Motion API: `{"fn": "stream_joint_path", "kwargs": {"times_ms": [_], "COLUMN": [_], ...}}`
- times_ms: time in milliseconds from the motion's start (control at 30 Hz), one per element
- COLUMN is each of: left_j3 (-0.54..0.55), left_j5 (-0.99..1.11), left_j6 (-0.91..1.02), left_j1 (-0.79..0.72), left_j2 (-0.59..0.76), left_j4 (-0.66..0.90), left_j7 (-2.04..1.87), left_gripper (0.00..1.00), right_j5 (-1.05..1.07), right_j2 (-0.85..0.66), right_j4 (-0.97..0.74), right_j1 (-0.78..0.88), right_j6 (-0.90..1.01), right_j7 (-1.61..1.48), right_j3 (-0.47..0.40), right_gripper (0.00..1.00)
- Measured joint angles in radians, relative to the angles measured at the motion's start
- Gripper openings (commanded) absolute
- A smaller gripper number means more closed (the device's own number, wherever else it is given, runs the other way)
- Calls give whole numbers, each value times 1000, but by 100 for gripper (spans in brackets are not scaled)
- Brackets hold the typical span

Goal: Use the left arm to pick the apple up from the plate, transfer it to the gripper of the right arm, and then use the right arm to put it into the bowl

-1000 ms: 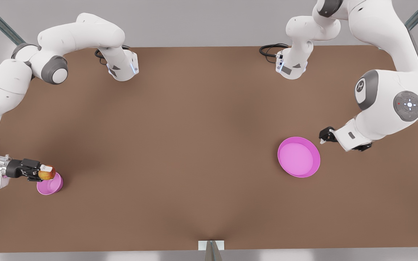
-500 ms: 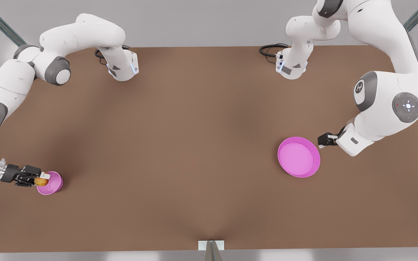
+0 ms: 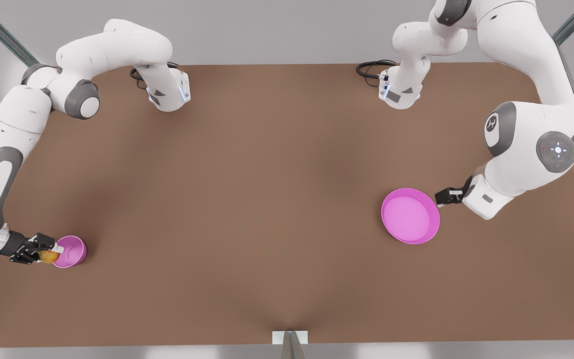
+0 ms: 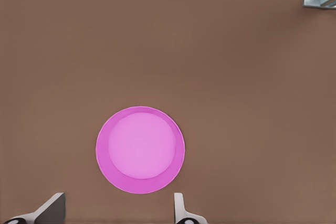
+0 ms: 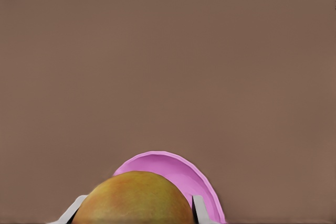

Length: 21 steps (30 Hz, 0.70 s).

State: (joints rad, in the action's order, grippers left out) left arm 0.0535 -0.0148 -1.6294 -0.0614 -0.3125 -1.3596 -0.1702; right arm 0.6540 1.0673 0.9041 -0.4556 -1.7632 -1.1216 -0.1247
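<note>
Front view: the right gripper (image 3: 50, 255) at the lower left has dropped lower than before, pinching the apple (image 3: 48, 256) at the bowl's (image 3: 73, 251) edge. The left gripper (image 3: 440, 197) sits beside the plate (image 3: 410, 216).

Left wrist view: its fingers (image 4: 50, 209) are apart, near the bare plate (image 4: 140, 149).

Right wrist view: the apple (image 5: 134, 200) is squeezed between the fingers (image 5: 198, 209), over the bowl (image 5: 197, 181).

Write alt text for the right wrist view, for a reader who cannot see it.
A yellow-green and orange apple sits gripped between the right hand's two pale fingers, close to the camera. Just beyond it lies the rim of a small pink bowl, on a plain brown table.
</note>
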Motion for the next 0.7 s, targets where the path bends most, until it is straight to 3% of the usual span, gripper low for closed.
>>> {"fn": "stream_joint_path", "kwargs": {"times_ms": [333, 367, 600, 700], "left_j3": [0, 0, 0, 1], "left_j5": [0, 0, 0, 1], "left_j6": [-1, -1, -2, -1], "left_j1": [0, 0, 0, 0], "left_j2": [0, 0, 1, 0], "left_j4": [0, 0, 0, 1], "left_j7": [-37, -39, -54, -53], "left_gripper": [100, 100, 100, 100], "right_j5": [-51, -53, -59, -181], "right_j2": [-2, -2, -13, -235], "right_j4": [9, 11, 5, 0], "right_j1": [-2, -2, -2, 150], "right_j6": [38, 39, 44, 50], "right_j7": [-39, -42, -60, -42], "right_j3": [0, 0, 1, 5], "right_gripper": [73, 98, 100, 100]}}
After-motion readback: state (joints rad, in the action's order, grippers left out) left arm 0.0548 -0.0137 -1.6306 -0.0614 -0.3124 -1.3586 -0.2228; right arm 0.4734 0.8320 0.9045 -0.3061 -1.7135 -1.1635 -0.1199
